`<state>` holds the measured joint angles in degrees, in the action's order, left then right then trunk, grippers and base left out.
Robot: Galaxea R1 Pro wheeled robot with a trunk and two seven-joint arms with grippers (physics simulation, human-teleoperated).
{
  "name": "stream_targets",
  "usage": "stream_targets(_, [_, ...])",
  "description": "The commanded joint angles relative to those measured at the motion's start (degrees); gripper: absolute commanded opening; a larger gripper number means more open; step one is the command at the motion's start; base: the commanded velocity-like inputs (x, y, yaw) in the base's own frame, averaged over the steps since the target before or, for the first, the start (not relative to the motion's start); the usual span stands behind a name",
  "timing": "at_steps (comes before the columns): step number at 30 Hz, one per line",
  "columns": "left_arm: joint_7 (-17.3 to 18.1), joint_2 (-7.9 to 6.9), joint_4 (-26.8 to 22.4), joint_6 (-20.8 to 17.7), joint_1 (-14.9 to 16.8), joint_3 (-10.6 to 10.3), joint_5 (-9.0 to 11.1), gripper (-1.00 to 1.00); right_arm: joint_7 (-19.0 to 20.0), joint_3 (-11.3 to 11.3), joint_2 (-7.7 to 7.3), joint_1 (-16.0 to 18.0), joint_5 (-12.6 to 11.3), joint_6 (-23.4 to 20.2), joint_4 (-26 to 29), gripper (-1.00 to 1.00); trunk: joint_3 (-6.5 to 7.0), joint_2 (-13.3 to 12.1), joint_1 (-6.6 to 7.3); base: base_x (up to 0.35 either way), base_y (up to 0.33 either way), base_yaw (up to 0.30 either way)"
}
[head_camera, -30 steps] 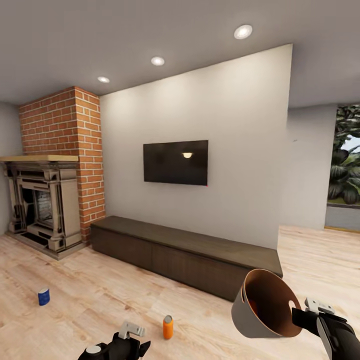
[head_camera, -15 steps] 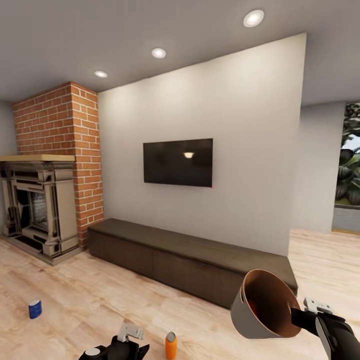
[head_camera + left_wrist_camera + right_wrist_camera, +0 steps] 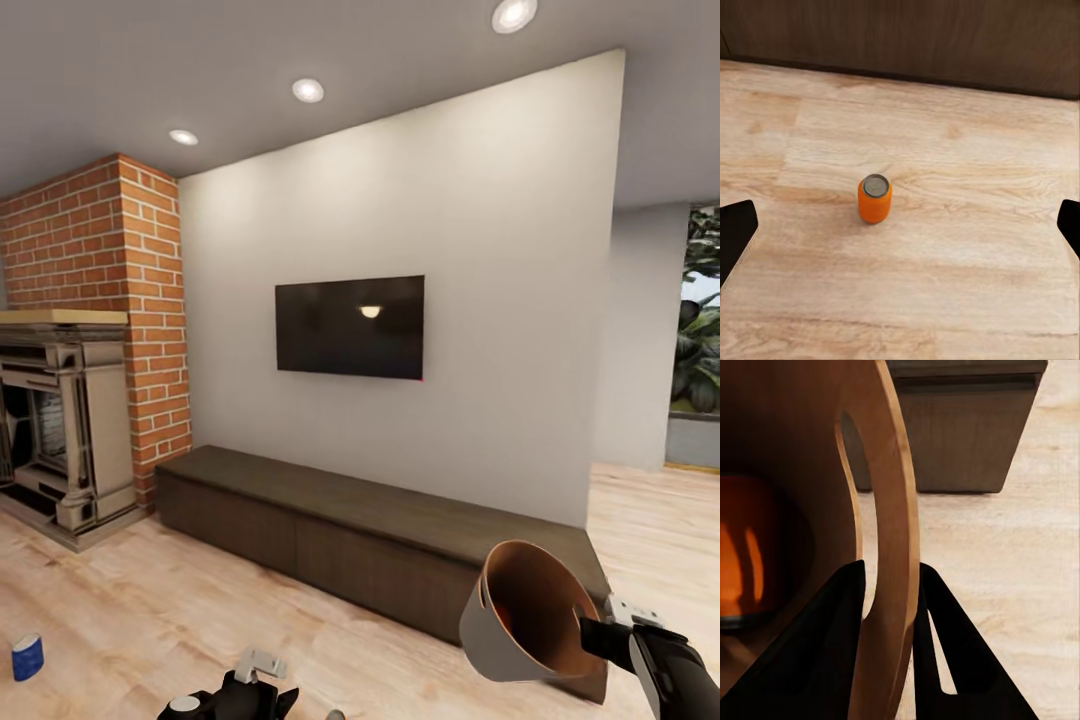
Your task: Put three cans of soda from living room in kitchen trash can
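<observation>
- Our right gripper (image 3: 889, 607) pinches the thin wooden rim of the round trash can (image 3: 525, 612); something orange lies inside.
- Our left gripper (image 3: 900, 225) is spread wide above the upright orange can (image 3: 874, 198) on plank floor (image 3: 967, 247).
- The blue can (image 3: 27, 657) stands far left.

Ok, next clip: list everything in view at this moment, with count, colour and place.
Orange can: one, upright on the wood floor, between the open left fingers.
Blue can: one, on the floor at far left.
Bin: one, grey outside, brown inside, held tilted by its rim; something orange sits inside.
TV: one, black, on the white wall.
Cabinet: one, long, dark brown, below the TV.
Fireplace: one, pale, against red brick.
Ceiling lights: three, white.
Left gripper: black, open.
Right gripper: black, clamped on the bin's rim.
</observation>
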<state>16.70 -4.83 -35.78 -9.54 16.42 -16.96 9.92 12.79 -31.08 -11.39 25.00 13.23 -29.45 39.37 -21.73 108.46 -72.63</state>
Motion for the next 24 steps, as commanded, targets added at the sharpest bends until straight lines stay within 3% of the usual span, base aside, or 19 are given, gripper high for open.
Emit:
stream_targets(1, [0.0,0.0,0.0,0.0,0.0,0.0,0.0,1.0,0.4,-0.1,0.01,0.0,-0.8,-0.1,0.1,-1.0,0.0,0.0,0.0,0.323,0.001,-0.013])
stream_targets(11, [0.0,0.0,0.0,0.1,0.0,0.0,0.1,1.0,0.4,0.0,-0.02,0.1,-1.0,-3.1,0.1,-1.0,-0.44,0.0,0.0,0.283,-0.004,0.024])
stream_targets(19, [0.0,0.0,0.0,0.1,-0.1,0.0,0.1,1.0,0.0,-0.1,-0.64,0.2,-0.7,-5.4,-3.9,-1.0,-0.94,0.0,0.0,0.022,-0.001,0.088])
stream_targets(21, [0.0,0.0,0.0,0.1,0.0,0.0,0.1,1.0,-3.1,-0.1,-0.9,0.4,-0.6,-6.4,-6.5,-1.0,-1.06,0.0,0.0,0.002,0.0,0.094])
stream_targets(24, [0.0,-0.01,0.0,0.1,-0.1,0.0,0.1,1.0,-4.4,-0.2,-1.53,0.3,-0.5,-6.2,-9.3,-1.0,-1.25,0.0,0.0,0.001,0.0,0.095])
